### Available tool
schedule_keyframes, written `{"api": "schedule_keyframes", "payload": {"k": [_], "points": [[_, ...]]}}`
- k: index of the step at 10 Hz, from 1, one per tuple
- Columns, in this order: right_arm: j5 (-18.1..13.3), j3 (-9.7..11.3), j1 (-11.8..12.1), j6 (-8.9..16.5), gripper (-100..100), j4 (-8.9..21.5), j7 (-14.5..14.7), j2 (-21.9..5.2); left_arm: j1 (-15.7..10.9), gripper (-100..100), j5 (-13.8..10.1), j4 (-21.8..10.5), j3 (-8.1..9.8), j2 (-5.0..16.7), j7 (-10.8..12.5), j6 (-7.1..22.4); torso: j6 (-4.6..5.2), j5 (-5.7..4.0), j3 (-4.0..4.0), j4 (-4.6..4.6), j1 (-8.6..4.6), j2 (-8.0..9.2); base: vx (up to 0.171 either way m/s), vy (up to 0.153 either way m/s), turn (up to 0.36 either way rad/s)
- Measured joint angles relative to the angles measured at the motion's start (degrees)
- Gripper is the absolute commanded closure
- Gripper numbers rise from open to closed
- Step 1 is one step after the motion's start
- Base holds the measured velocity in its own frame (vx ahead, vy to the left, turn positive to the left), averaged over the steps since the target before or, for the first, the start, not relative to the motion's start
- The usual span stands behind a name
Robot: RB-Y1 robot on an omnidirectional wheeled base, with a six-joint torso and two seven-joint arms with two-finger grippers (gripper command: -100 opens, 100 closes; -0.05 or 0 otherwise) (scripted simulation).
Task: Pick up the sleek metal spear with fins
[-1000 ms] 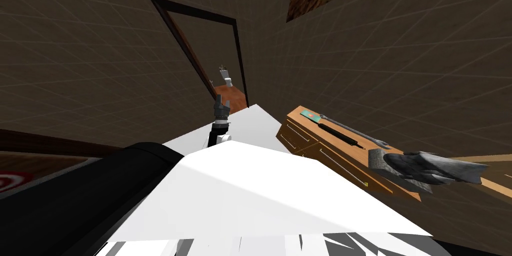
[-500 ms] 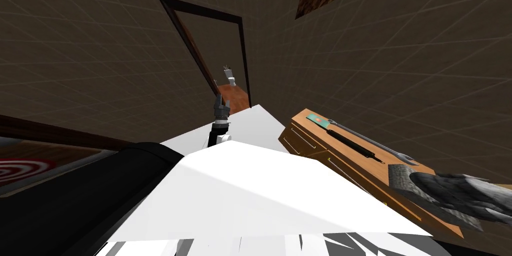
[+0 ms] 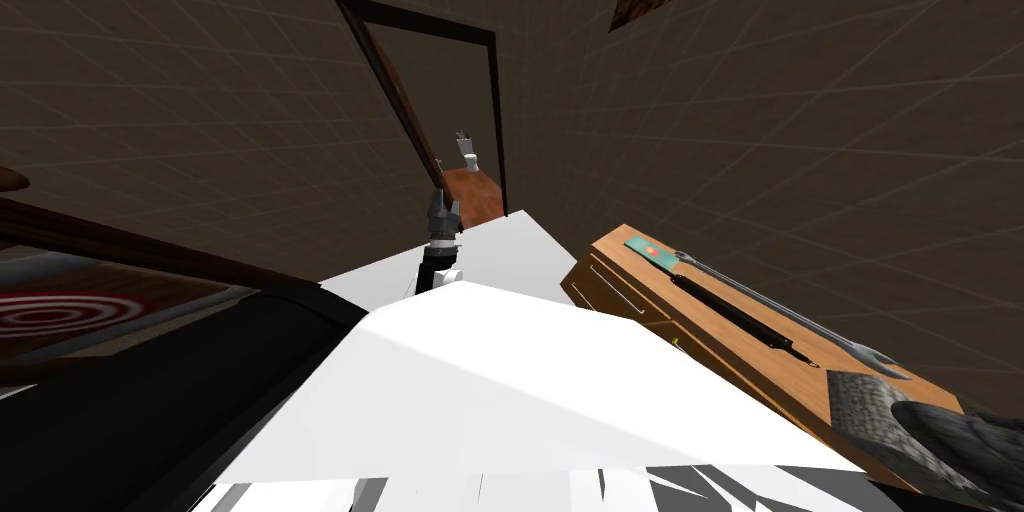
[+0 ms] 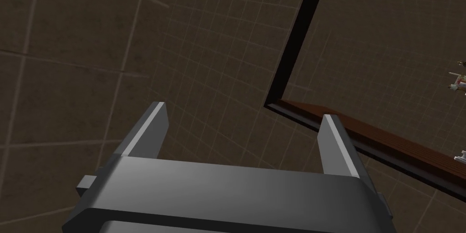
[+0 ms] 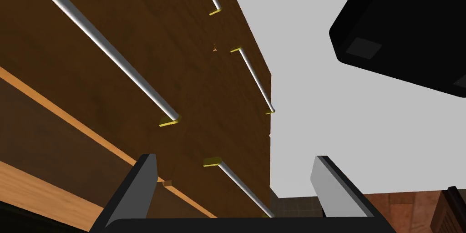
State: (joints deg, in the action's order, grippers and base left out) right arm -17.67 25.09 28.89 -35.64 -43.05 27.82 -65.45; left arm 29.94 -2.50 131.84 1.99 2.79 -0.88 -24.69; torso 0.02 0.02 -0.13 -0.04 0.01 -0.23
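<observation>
The long silver metal spear with forked ends (image 3: 790, 314) is lying on top of the brown wooden dresser (image 3: 700, 324) to my right. It is lying just beside a slim black rod (image 3: 745, 321) and near a teal card (image 3: 648, 249). A rough grey lump (image 3: 870, 411) is sitting at the dresser's nearer end. The right gripper (image 5: 234, 157) is facing the dresser's drawer fronts, fingers standing spread and holding nothing. The left gripper (image 4: 244, 112) is pointing toward a dark door frame (image 3: 420, 28), fingers likewise spread and empty.
</observation>
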Motion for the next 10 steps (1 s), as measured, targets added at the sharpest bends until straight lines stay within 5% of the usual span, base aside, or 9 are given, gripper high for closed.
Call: {"api": "schedule_keyframes", "payload": {"k": [4,5,7,8,10], "points": [[-4.5,2.3,-3.0,-1.4,-100,9.7,2.1,-1.7,0.0,0,0.0,0.0,0.00,0.0,0.0,0.0,-0.05,0.00,-0.18,-0.07,-0.09,-0.33,0.155,-0.028,0.220],[-5.5,2.7,-2.1,-0.1,-100,9.0,2.3,-3.2,0.0,0,0.0,0.0,0.00,0.0,0.0,0.0,-0.10,-0.02,-0.23,-0.08,-0.19,-0.40,0.121,-0.070,0.123],[-7.3,3.6,-3.8,-0.1,-100,12.6,2.8,-3.4,0.0,0,0.0,0.0,0.00,0.0,0.0,0.0,-0.06,-0.04,-0.16,-0.05,-0.20,-0.28,0.152,-0.070,0.194],[-9.2,4.8,-7.0,-1.6,-100,18.0,3.8,-2.7,0.0,0,0.0,0.0,0.01,0.0,0.0,0.0,-0.08,-0.06,-0.26,-0.09,-0.24,-0.48,0.139,-0.072,0.124],[-9.7,5.1,-6.0,-0.5,-100,16.3,3.4,-3.8,0.0,0,0.0,0.0,0.00,0.0,0.0,0.0,0.02,-0.03,-0.04,-0.02,-0.04,-0.05,0.070,-0.059,0.142]]}}
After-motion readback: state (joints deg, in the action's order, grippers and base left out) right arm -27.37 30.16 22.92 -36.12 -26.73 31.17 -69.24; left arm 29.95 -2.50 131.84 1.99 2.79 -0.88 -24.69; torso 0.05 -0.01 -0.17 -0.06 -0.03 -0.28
